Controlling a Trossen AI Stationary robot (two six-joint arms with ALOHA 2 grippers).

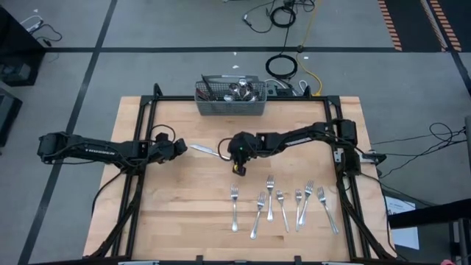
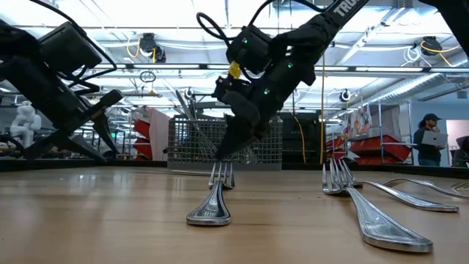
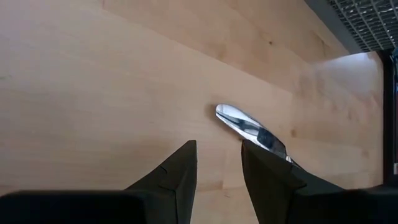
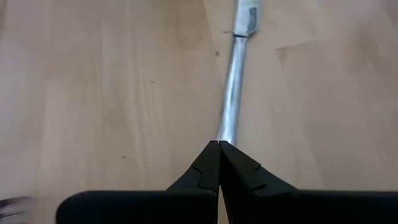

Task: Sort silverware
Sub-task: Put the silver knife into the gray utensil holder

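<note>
A silver table knife (image 1: 204, 150) lies across the middle of the wooden table, between my two grippers. My right gripper (image 1: 227, 151) is shut on its right end. My left gripper (image 1: 184, 146) stands open just left of the knife. The knife's rounded free end (image 3: 233, 117) shows just ahead of the left gripper's fingertips (image 3: 219, 168), untouched. Several forks (image 1: 283, 202) lie flat in a row on the near right of the table. More silverware stands in the grey mesh basket (image 1: 229, 107) at the far edge. My right gripper pinches the knife's slim end (image 4: 225, 132) between its two fingertips. The fingers slant down from the table's right and lie in line with the knife. The knife reaches away toward the left gripper; whether its free end (image 4: 247, 18) rests on the wood, I cannot tell.
The basket (image 2: 190, 143) stands behind the right gripper (image 2: 229, 150). Forks (image 2: 212, 198) lie near the front edge. Bare wood spreads over the near left of the table (image 1: 169, 213). A person stands far off in the room (image 2: 432, 139).
</note>
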